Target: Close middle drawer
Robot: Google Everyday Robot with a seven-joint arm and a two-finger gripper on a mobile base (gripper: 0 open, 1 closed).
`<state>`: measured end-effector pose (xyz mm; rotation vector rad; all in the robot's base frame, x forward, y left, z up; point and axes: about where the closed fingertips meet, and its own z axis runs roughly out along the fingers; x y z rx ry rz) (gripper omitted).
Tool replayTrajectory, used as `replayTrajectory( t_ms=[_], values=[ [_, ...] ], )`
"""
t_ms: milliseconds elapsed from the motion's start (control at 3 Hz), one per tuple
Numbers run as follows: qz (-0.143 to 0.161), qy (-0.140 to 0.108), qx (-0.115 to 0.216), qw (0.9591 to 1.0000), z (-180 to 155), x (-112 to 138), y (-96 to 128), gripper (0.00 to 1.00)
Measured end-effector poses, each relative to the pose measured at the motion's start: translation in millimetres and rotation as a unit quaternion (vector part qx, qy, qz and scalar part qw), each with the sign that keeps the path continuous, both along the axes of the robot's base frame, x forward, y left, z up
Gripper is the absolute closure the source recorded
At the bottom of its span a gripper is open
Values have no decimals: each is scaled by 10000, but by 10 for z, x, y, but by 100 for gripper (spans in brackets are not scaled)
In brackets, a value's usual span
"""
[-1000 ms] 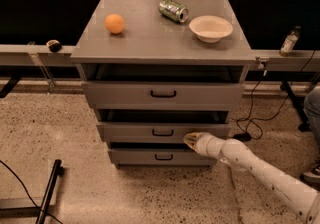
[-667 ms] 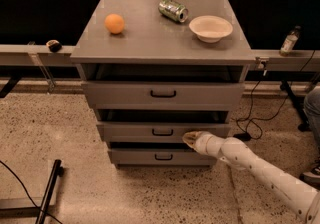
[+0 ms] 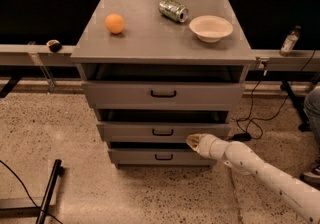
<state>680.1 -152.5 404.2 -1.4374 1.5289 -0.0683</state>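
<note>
Speckled stone floor surrounds a grey cabinet with 3 drawers, and a dark shelf runs behind it. On the tabletop (image 3: 150,48) lie an orange (image 3: 114,23), a can (image 3: 173,10) on its side and a white bowl (image 3: 210,28), the can and the bowl close together, the orange apart.

From the 1 camera view, the middle drawer (image 3: 130,131) sits between the taller top drawer (image 3: 125,94) and the narrow bottom drawer (image 3: 135,156). A dark gap shows above its front, so I judge it is not fully in yet. Its small black handle (image 3: 162,132) is free.

The end effector (image 3: 192,141) is at the lower right part of the middle drawer's front, right of the handle, touching it or just beside it. It is shut. The white arm (image 3: 260,170) comes in from the lower right.

Compared with 1 second ago, almost nothing has changed. The end effector stays at the same place on the front, and the gap above the drawer looks the same. To me this means the push has not yet moved the drawer, so the closing is still to be done.
</note>
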Motion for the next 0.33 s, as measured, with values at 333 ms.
replayTrajectory(
  t_ms=[333],
  values=[
    [89,239,-184,9995,-24,-317,6,100]
  ],
)
